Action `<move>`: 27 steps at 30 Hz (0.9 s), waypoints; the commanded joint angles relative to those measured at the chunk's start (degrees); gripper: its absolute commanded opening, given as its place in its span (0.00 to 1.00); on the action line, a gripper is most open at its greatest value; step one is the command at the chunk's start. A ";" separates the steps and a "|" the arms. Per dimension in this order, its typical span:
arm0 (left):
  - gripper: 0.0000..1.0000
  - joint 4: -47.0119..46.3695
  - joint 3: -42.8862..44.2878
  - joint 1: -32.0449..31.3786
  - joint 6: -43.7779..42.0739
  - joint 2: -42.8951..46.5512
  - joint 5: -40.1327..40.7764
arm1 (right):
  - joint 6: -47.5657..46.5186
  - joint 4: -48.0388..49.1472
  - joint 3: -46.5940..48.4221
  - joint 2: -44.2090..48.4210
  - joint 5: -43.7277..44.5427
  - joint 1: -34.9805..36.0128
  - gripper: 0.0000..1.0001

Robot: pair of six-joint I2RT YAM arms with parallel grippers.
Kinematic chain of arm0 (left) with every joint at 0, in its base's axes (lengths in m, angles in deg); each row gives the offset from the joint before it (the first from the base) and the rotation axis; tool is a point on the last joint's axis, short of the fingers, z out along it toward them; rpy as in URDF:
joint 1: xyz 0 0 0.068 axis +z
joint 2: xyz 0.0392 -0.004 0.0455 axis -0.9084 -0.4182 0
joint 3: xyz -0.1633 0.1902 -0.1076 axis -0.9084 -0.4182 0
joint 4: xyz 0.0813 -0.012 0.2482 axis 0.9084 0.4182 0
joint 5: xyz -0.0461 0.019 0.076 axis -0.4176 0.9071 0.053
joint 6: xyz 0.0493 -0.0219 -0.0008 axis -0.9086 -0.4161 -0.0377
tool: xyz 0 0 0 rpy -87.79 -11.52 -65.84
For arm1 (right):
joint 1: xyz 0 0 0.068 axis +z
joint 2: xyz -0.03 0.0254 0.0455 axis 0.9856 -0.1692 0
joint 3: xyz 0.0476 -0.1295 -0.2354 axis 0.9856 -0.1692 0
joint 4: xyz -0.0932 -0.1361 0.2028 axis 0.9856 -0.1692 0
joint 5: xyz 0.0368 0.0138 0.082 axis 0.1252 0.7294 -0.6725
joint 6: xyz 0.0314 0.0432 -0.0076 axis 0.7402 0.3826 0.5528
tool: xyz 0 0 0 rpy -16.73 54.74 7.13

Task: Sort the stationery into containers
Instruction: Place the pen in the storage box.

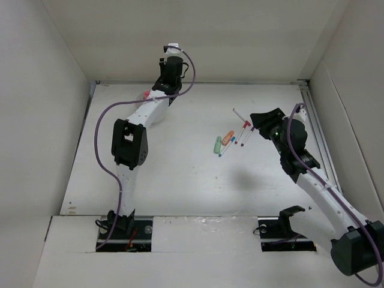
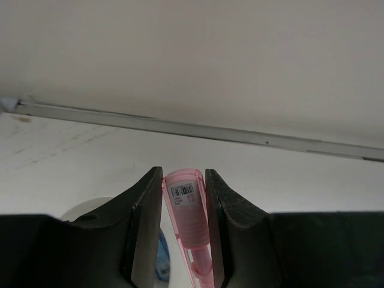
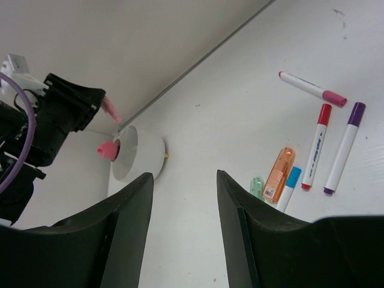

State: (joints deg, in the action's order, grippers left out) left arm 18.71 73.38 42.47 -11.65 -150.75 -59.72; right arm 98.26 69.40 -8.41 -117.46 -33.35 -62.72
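Stationery [image 1: 216, 144], loose lot, lies on the table [image 1: 180, 186] toward 2 o'clock from its middle. It comprises a pink-capped pen [image 3: 312, 89] farthest back; a red-capped pen [image 3: 317, 147] and a purple-capped pen [image 3: 343, 147] side by side, caps pointing toward 12 o'clock; an orange capsule piece [image 3: 279, 174]; a blue-capped pen [image 3: 289, 186] just beside it; and a green capsule piece [image 3: 257, 187] at the 9 o'clock end of the group. One further piece, a pink capsule piece [image 2: 187, 216] bearing a barcode label, is clamped between the two fingers of the left pincer [image 2: 183, 174], which is closed narrow on its sides and sits at 11 o'clock on the table near the back wall. White container [image 3: 141, 157] stands directly beneath that pincer; a pink-topped item [image 3: 107, 150] shows at its rim, and a blue piece [image 2: 163, 258] is partly visible inside it. Right pincer [image 3: 183, 180] hangs at 2 o'clock, just beside the pens, with jaws parted and nothing between them.
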 commanded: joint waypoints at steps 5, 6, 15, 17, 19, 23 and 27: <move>0.10 -12.66 0.09 -0.92 -12.13 -1.88 15.98 | -0.47 2.08 1.92 -0.63 -0.49 -0.40 0.53; 0.10 -13.90 -1.21 -0.92 -13.28 -1.89 16.79 | -0.47 2.08 1.92 -0.63 -0.49 -0.40 0.53; 0.10 -24.18 -5.18 -0.92 -23.83 -3.03 21.01 | -1.00 2.08 1.92 -0.63 -0.49 -0.40 0.53; 0.10 -25.59 -6.40 -0.92 -26.38 -3.03 22.33 | -1.00 2.08 1.92 -0.63 -0.49 -0.40 0.53; 0.10 -27.78 -7.02 -0.40 -27.52 -3.03 22.86 | -1.00 2.08 1.92 -0.63 -0.49 -0.40 0.53; 0.10 -28.59 -7.12 -0.40 -29.02 -4.35 23.38 | -1.00 2.08 1.92 -0.63 -0.49 -0.40 0.53; 0.10 -29.11 -7.11 -0.40 -29.55 -6.10 23.38 | -1.00 2.08 1.92 -0.63 0.03 -0.40 0.53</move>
State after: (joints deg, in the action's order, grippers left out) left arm -6.36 66.14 41.77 -39.45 -156.41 -37.97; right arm 98.04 69.33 -8.41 -118.40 -33.55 -62.72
